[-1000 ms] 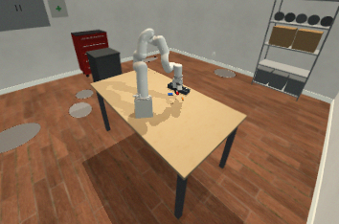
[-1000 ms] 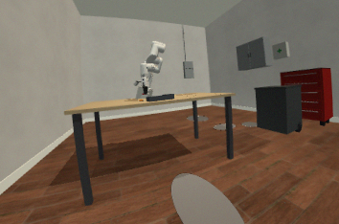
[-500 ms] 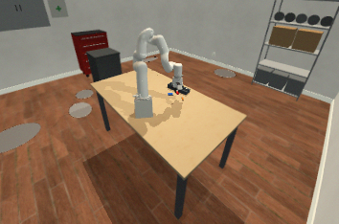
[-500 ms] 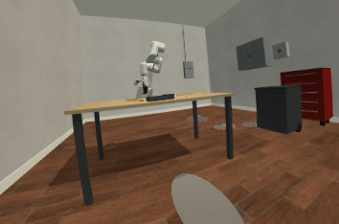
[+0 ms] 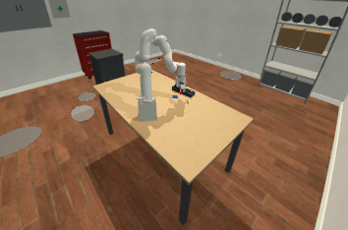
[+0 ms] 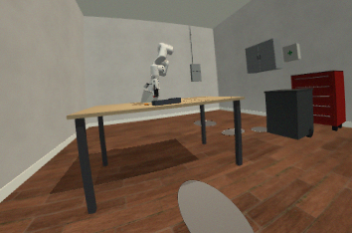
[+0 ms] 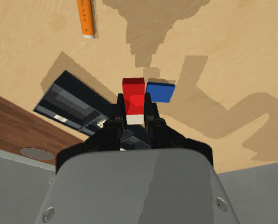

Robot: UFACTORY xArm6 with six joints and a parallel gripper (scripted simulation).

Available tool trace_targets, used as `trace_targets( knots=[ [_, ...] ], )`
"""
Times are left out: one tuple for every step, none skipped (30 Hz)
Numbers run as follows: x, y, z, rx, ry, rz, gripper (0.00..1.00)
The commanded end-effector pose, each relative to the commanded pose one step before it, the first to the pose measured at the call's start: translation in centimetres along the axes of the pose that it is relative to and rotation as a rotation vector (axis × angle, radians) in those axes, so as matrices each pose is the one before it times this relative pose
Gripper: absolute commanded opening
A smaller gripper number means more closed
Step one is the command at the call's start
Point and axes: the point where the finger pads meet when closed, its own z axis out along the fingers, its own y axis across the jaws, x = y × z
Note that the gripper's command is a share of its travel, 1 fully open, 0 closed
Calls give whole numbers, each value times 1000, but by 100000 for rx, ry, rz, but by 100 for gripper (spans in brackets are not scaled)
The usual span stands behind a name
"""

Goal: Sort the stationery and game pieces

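From the top view I see the arm bent over the far side of the table (image 5: 206, 133), its gripper (image 5: 180, 89) hanging just above the dark bin (image 5: 186, 92) near the table's far edge; a small blue block (image 5: 175, 96) lies on the wood just beside the bin, and an orange marker (image 5: 189, 101) lies close by, also near the bin; I cannot read a letter on the bin here. From the exterior view the gripper (image 6: 156, 95) sits low over the same bin (image 6: 166, 100), which stands flat on the table (image 6: 99, 111); the small things are too tiny to tell apart. From the wrist view the gripper (image 7: 136, 119) is closed partway on a red block (image 7: 134, 100) with a white lower end, fingers pressed against its two sides; the bin (image 7: 75, 102) lies below and beside the held block, the blue block (image 7: 160, 91) rests on the wood just beside the red one, and the orange marker (image 7: 86, 17) lies beyond the bin, apart from it.
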Motion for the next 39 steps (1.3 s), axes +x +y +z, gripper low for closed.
trace_targets(
  knots=[
    [-3051,-301,-53,122,453,65,0],
    [-601,-22,0,0,-5,0,0],
    [-601,-22,0,0,-5,0,0],
    [-601,-22,0,0,-5,0,0],
    [-601,-22,0,0,-5,0,0],
    [-601,-22,0,0,-5,0,0],
    [-601,-22,0,0,-5,0,0],
    [-601,-22,0,0,-5,0,0],
    [-601,-22,0,0,-5,0,0],
    [0,0,0,0,0,0,0],
    [0,0,0,0,0,0,0],
    [-602,-22,-1,0,-4,0,0],
    [-601,-22,0,0,-5,0,0],
    [-57,-2,0,0,0,0,0],
    [-602,-22,-1,0,-4,-5000,0],
    [-596,-46,2,3,-6,-5000,0],
    [-599,-81,-5,0,-3,-5000,0],
    [-594,-111,-3,29,-73,-2587,0],
    [-587,-134,3,18,-38,-2325,0],
    [-585,-140,0,9,-1,-3006,0],
    [-581,-158,0,9,6,-3250,0],
    [-575,-176,0,22,-3,-3188,0],
    [-569,-195,0,32,-7,-3128,0],
    [-563,-212,0,32,-5,-3110,0],
    [-556,-230,0,28,-1,-3107,0],
    [-549,-247,0,25,2,-3105,0],
    [0,0,0,0,0,0,0],
    [0,0,0,0,0,0,0],
    [-541,-264,0,24,19,-9058,0],
    [-307,-197,0,41,-4,-2202,0],
    [-106,-79,1,-5,10,-1982,0],
    [-81,-66,1,-62,32,-2631,0],
    [-55,-51,0,-75,22,-3052,0],
    [-37,-33,-6,-62,-7,-3070,0],
    [-9,-14,1,-56,-56,-2954,0],
    [5,1,1,-9,-15,-459,0],
    [15,12,1,0,0,0,0],
    [23,21,1,0,0,0,0],
    [27,26,1,0,0,0,0]
  ],
)
